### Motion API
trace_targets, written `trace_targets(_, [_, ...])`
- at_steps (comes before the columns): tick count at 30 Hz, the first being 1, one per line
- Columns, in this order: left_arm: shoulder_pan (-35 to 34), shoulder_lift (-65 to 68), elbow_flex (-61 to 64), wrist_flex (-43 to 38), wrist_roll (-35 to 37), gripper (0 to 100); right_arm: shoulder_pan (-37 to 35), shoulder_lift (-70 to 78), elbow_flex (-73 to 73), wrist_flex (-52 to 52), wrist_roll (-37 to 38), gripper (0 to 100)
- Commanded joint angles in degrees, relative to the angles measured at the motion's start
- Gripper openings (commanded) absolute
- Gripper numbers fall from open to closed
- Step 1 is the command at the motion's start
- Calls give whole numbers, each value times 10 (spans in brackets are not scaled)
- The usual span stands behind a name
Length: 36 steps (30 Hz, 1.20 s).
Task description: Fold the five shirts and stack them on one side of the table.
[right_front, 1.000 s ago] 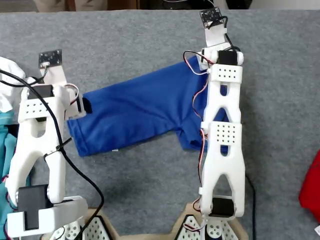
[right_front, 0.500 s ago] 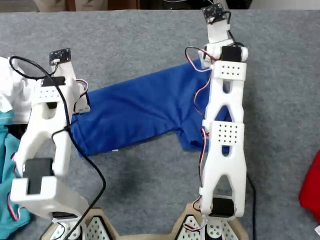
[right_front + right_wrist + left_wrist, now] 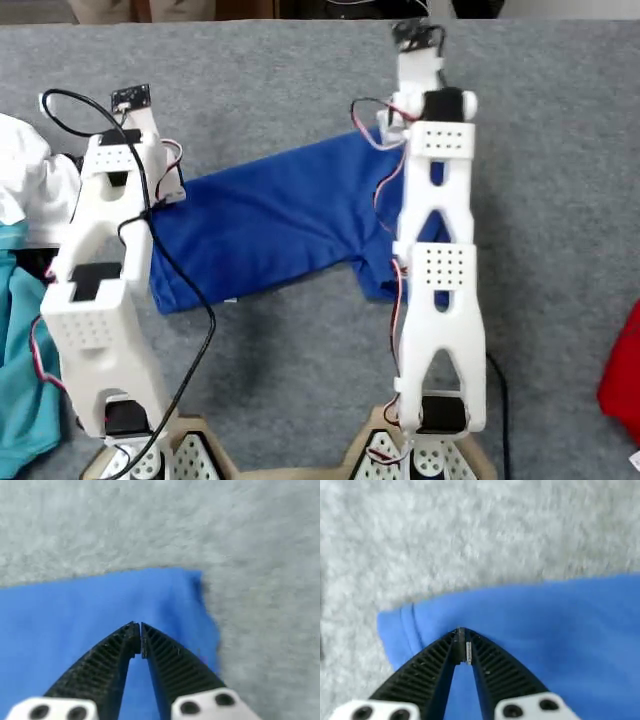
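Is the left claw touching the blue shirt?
Touching. In the left wrist view, the left gripper is shut, its tips pinching the blue shirt near its hem.

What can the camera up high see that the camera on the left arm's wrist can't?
From up high: the left arm and right arm, with the whole blue shirt spread between them. There is also a white shirt and a teal shirt at the table's left edge, and a red shirt at its right edge.
From the left wrist: the left pincer up close, its black tips shut on the blue cloth beside a stitched hem.
Both: the blue shirt and the grey table cover.
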Motion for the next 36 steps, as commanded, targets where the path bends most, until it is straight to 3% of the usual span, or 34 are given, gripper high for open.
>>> trace_targets(1, [-32,38,-81,-1,-1,20,3,27,-26,-40,-6,14])
trace_targets(8, [-75,143,-223,66,-1,20,24,46,-18,-113,-4,14])
trace_targets(16, [-78,225,-441,186,-22,20,32,92,-31,-184,-3,14])
trace_targets(22, [-61,250,-587,313,-56,23,29,12,-32,-108,6,6])
trace_targets(26, [-41,250,-670,377,-87,24,24,-59,-31,-18,95,54])
trace_targets(29, [-33,247,-708,381,-87,22,15,-109,-32,53,169,95])
trace_targets(36, [-31,121,-620,382,-77,20,-9,-206,-32,131,255,106])
